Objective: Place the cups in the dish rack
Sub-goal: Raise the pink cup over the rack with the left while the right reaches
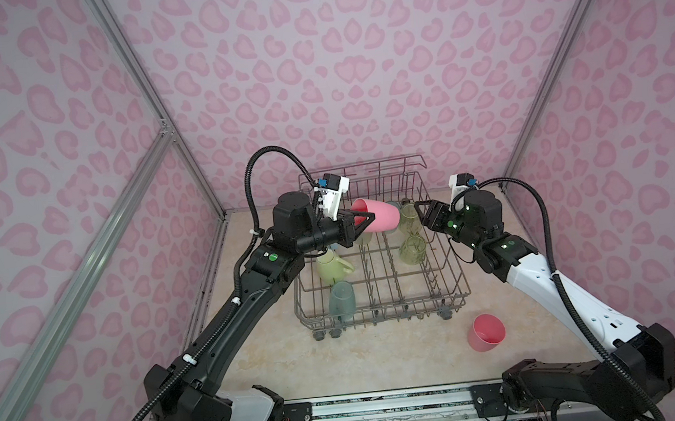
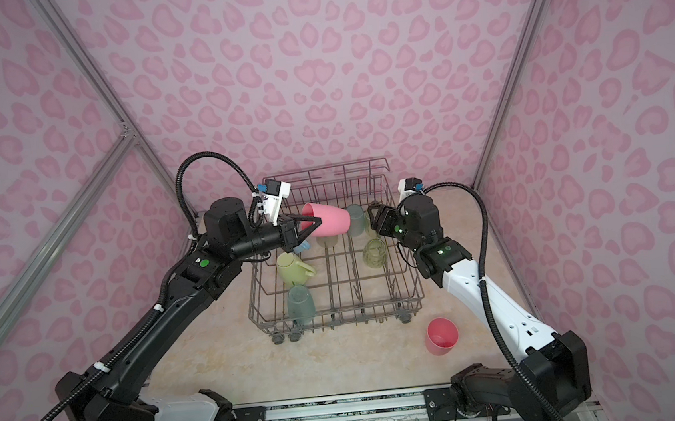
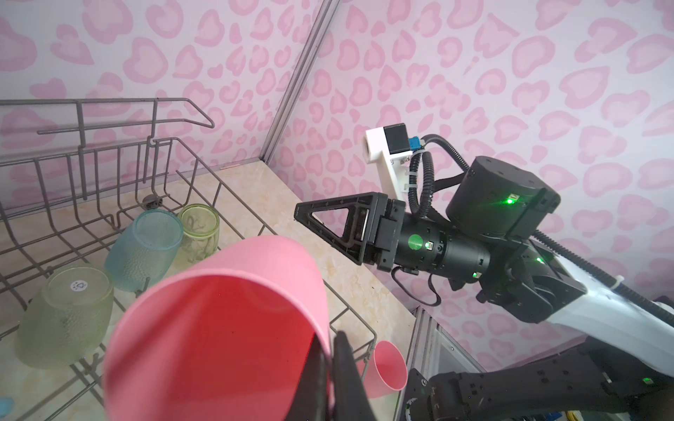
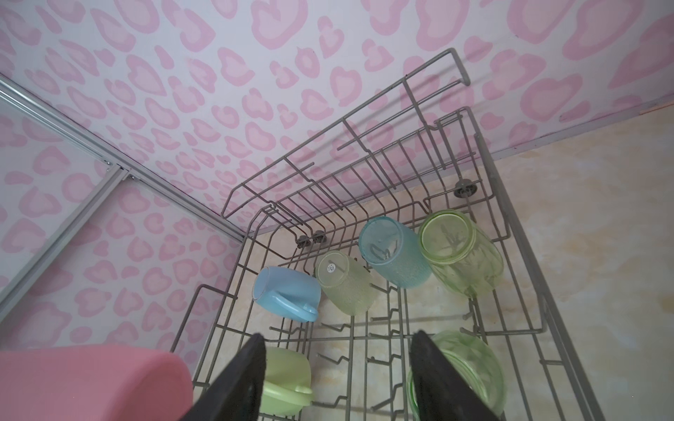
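Observation:
In both top views my left gripper point(image 1: 370, 218) point(image 2: 318, 221) is shut on the rim of a pink cup point(image 1: 378, 215) point(image 2: 330, 219), held on its side above the back of the dish rack point(image 1: 398, 304) point(image 2: 348, 308). In the left wrist view one finger is inside the cup point(image 3: 219, 320) and the other outside. My right gripper point(image 1: 419, 208) point(image 4: 338, 335) hangs open and empty over the rack's back right. Several cups sit upside down in the rack: a light-blue mug point(image 4: 286, 293), a beige cup point(image 4: 344, 288), a teal cup point(image 4: 392, 255), lime-green cups point(image 4: 459, 251) and a pale-yellow mug point(image 1: 332, 266).
A second pink cup point(image 1: 486, 332) point(image 2: 442, 335) stands upright on the table, to the front right of the rack. Another teal cup point(image 1: 341, 298) sits at the rack's front left. The rack's taller back rail point(image 1: 365, 167) stands close to the rear wall.

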